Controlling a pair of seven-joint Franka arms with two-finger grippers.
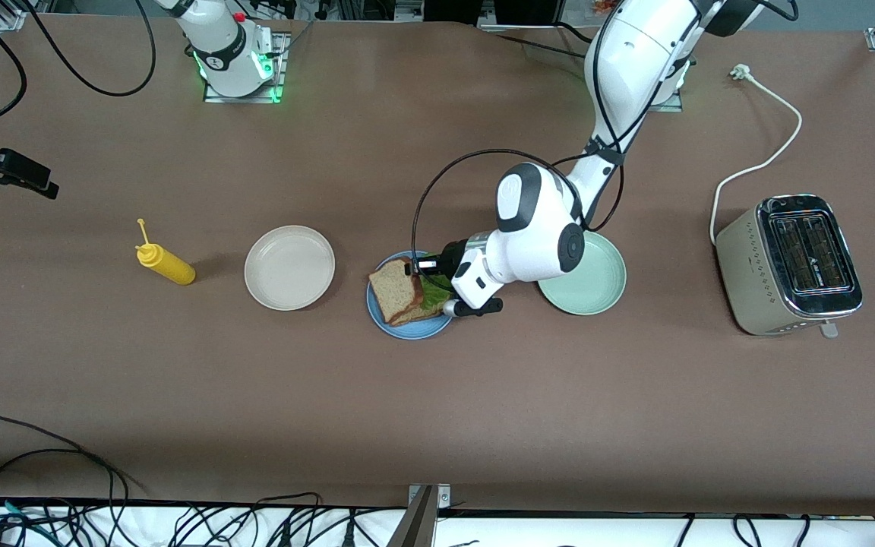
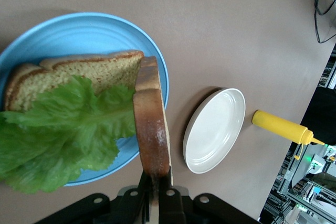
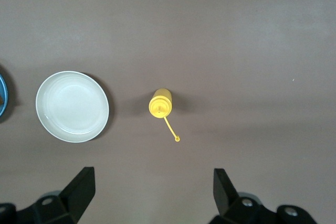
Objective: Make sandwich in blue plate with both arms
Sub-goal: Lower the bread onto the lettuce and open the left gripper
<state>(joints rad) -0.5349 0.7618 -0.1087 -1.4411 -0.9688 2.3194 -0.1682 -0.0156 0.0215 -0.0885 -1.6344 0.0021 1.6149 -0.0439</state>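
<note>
The blue plate (image 1: 415,328) (image 2: 79,30) sits mid-table. On it lies a brown bread slice (image 2: 68,74) with a ruffled green lettuce leaf (image 2: 58,129) (image 1: 434,295) over it. My left gripper (image 2: 156,179) (image 1: 412,267) is shut on the crust edge of a second bread slice (image 2: 152,124) (image 1: 392,287). This slice stands tilted on edge over the plate, beside the lettuce. My right gripper (image 3: 154,174) waits open and empty, high over the table near the mustard bottle.
A cream plate (image 1: 289,267) (image 3: 72,106) and a yellow mustard bottle (image 1: 166,264) (image 3: 160,103) lie toward the right arm's end. A mint-green plate (image 1: 597,292) lies partly under the left arm. A toaster (image 1: 791,262) with a white cord stands at the left arm's end.
</note>
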